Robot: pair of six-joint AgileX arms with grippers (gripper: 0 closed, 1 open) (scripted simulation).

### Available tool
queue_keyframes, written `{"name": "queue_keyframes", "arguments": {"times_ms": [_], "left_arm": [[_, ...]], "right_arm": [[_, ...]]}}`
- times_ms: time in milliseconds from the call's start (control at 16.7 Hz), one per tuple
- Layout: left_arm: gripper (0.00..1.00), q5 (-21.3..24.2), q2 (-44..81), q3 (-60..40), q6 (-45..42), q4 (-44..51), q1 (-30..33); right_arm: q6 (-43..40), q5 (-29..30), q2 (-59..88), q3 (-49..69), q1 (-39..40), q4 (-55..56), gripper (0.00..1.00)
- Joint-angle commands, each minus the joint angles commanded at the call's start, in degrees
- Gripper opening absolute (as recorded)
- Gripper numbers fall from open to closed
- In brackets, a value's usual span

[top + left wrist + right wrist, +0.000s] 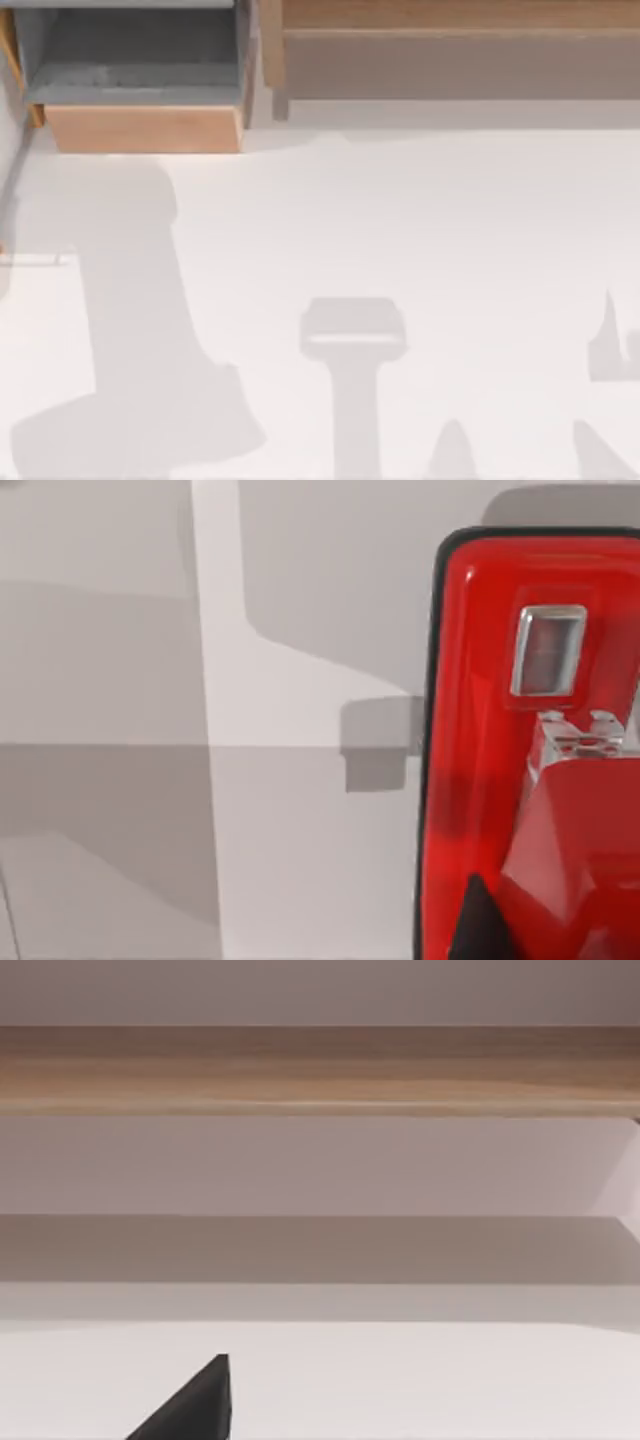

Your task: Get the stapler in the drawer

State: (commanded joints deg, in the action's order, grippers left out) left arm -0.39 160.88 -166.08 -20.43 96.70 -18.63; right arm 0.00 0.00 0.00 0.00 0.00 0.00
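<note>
From above, the drawer point(140, 90) sits at the far left corner of the table point(400, 230), pulled open so its grey floor lies bare behind the tan front panel; nothing rests inside it. Open like that, it is ready to take something dropped in from above. Just to the right of the drawer, running along the far edge, is the longer wooden unit point(450, 50) with its pale recess.

The stapler point(530, 750) appears in the left wrist view, pressed up very close, its glossy red body with a small metal window taking up one side, and pale table beneath it. A dark fingertip point(480, 925) sits against the red shell. My guess is the left gripper has it in hand, carried close so it cannot swing, but how the claw stands I cannot tell. How far the stapler is from the drawer I cannot say either.

The right wrist view looks across bare table at the wooden unit point(320, 1070), with one dark fingertip point(195, 1405) poking in; that arm seems idle, well to the right of the drawer, its claw unreadable.
</note>
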Motion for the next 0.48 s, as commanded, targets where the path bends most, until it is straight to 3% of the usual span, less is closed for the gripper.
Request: {"name": "queue_keyframes", "arguments": {"times_ms": [480], "left_arm": [[0.0,1.08,-5.66,-2.86,-3.16,-1.08,-0.98]], "right_arm": [[0.0,0.0,0.0,0.0,0.0,0.0,1.0]]}}
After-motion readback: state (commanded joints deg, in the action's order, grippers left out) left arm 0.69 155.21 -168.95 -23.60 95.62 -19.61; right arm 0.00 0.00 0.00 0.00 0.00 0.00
